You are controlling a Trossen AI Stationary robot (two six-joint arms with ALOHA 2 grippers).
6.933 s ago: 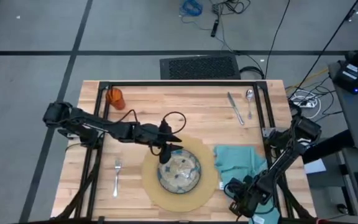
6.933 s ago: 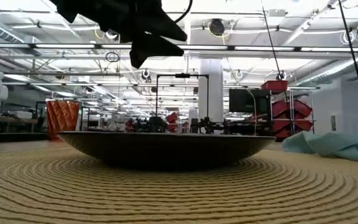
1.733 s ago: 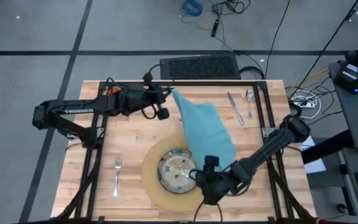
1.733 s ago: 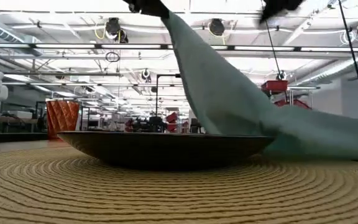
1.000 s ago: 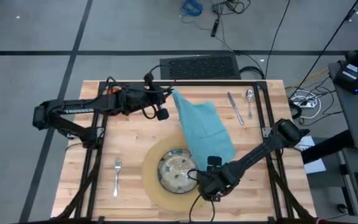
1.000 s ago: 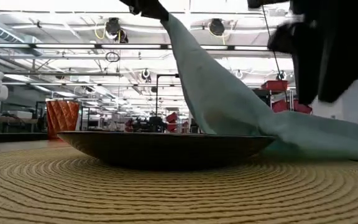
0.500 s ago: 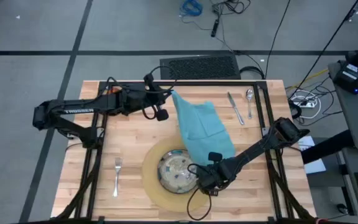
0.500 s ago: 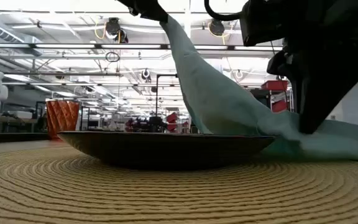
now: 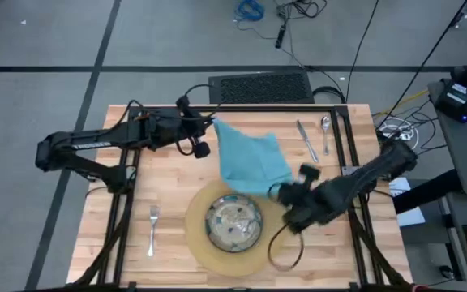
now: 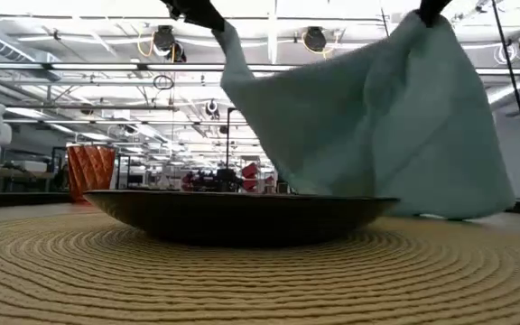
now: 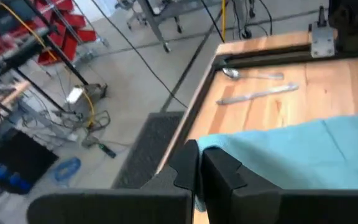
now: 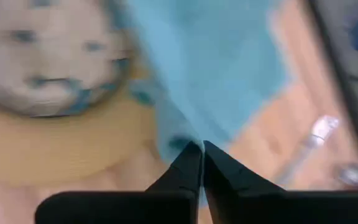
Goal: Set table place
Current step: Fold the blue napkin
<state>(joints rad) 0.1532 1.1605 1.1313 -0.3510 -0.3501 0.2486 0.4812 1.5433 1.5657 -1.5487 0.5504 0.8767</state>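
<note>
The only brand mark that I can make out is "TROSSEN" on the left arm, so on to the actual stuff.

The plate [image 9: 233,224] is the anchor here: speckled grey-green, sitting in the middle of the round tan mat [image 9: 202,249] on the wooden table [image 9: 169,182], and nothing is lying in it. From the low view, the plate [image 10: 242,215] is a dark shallow dish on the woven mat [image 10: 242,280].

The teal napkin [image 9: 251,158] is hanging in the air just beyond the plate, stretched between both arms. The left gripper [image 9: 210,126] is pinching one top corner, up past the plate toward the far edge of the table; in the left wrist view its fingers are clamped tight on the cloth edge [image 11: 272,155]. The right gripper [image 9: 276,192] is gripping another corner just beside the plate's far right rim, and the right wrist view shows those fingers pressed together on the fabric [image 12: 191,68]. In the low view the napkin [image 10: 368,126] is spreading like a sheet behind the plate, its lower edge dipping out of sight behind the plate's rim.

The small orange cup [image 10: 90,171] is standing empty-looking at the far left corner from the plate, though I can't see inside. The fork [image 9: 152,229] is lying left of the mat. The knife [image 9: 306,140] and spoon [image 9: 325,132] are lying side by side far right of the plate.
</note>
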